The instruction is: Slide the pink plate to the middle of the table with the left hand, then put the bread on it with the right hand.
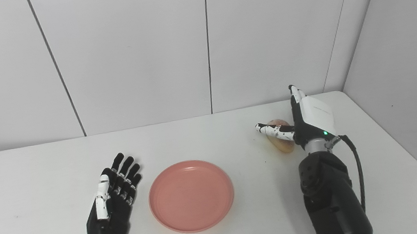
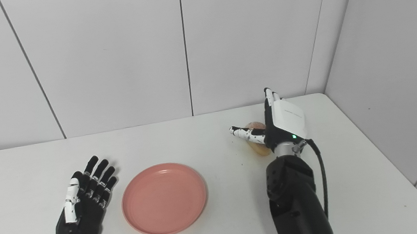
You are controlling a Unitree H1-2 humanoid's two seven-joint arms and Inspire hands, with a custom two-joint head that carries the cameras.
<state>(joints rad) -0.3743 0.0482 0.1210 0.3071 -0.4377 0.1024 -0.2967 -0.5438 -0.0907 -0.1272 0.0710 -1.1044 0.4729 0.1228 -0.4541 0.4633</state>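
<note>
Table: white rounded-corner tabletop (image 1: 43, 179), w/ white panelled walls (image 1: 126, 51) at far side and right.
Plate: round shallow pink plastic plate (image 1: 191, 196) sat flat nr the middle of the table, a bit towards the near edge; nothing on it.
Left hand: black-and-white robot left hand (image 1: 113, 196) lay palm up on the table just left of the plate, not touching it; fingers (image 1: 126, 171) were straight and spread, holding nothing.
Bread: small tan rounded bread piece (image 1: 285, 145) was on the table at far right, well apart from the plate, mostly hidden behind the hand.
Right hand: black right hand w/ white back cover (image 1: 303, 122) stood edge-on right by the bread, fingers straight, pointing up and away; thumb (image 1: 272, 129) stuck out left across the bread's top. Fingers were apart, not closed round it. Couldn't tell if the thumb touched the bread.
Right forearm: black casing (image 1: 331, 197) w/ a black cable (image 1: 358, 170) along its right side.
</note>
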